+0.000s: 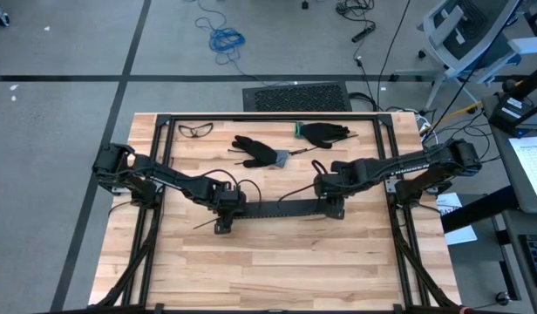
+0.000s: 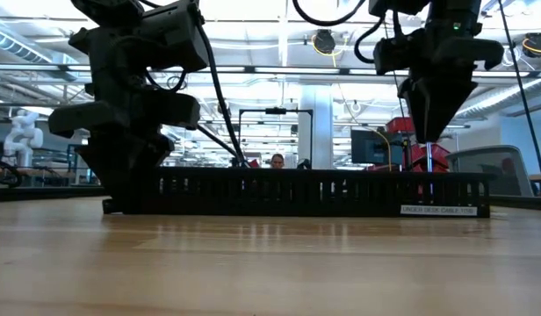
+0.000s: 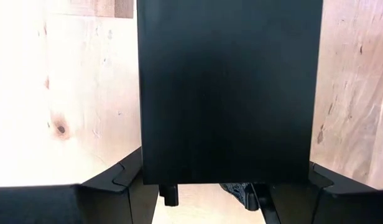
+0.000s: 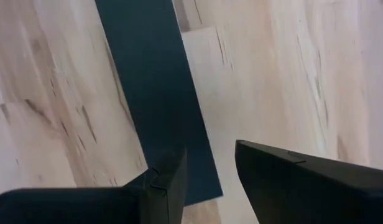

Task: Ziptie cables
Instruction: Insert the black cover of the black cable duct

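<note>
Both end effectors at the black strip, no cables tied yet

High view: left end effector (image 1: 227, 202) at the strip's (image 1: 282, 208) nine o'clock end, right end effector (image 1: 331, 187) at three o'clock; cables not discernible. Left wrist view: fingers spread around the strip. Right wrist view: fingers spread, empty. Zip-tying seems unstarted

Cables not discernible, pose and place untellable
</note>
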Available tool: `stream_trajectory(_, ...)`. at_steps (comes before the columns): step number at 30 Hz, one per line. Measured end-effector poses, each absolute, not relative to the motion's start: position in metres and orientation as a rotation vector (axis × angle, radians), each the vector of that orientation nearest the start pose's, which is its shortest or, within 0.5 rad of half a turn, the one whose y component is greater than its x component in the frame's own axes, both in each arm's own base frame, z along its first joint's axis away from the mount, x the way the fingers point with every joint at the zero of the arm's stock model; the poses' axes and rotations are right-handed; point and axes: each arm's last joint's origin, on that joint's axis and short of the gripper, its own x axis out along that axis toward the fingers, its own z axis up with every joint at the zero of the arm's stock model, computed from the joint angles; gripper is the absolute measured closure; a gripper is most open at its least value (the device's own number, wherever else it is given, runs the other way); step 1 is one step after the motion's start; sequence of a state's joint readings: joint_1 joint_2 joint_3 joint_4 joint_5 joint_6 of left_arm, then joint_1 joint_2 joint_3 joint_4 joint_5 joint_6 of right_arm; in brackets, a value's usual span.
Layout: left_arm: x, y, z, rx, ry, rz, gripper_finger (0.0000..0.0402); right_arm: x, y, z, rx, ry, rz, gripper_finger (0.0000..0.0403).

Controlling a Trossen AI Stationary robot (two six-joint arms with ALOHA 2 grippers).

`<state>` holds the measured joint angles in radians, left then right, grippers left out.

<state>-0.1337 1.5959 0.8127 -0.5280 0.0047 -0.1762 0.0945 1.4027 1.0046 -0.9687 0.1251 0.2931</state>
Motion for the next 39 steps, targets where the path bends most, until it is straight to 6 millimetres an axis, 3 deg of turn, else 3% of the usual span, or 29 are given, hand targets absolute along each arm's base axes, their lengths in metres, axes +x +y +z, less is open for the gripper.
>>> stream_trajectory(16,0.267,-0.035,0.144,-0.054,1.294,0.008,0.0164,0.241,0.02,0.202,0.16,1.431,-0.232,0.0273)
stream_trajectory(22,0.267,-0.035,0.144,-0.053,1.294,0.007,0.0164,0.246,0.021,0.196,0.187,1.363,-0.229,0.0273)
stream_trajectory(31,0.267,-0.035,0.144,-0.053,1.294,0.003,0.0164,0.26,0.027,0.173,0.198,1.32,-0.204,0.0273)
stream_trajectory(39,0.267,-0.036,0.144,-0.052,1.294,0.0,0.0164,0.269,0.03,0.173,0.224,1.234,-0.206,0.0273)
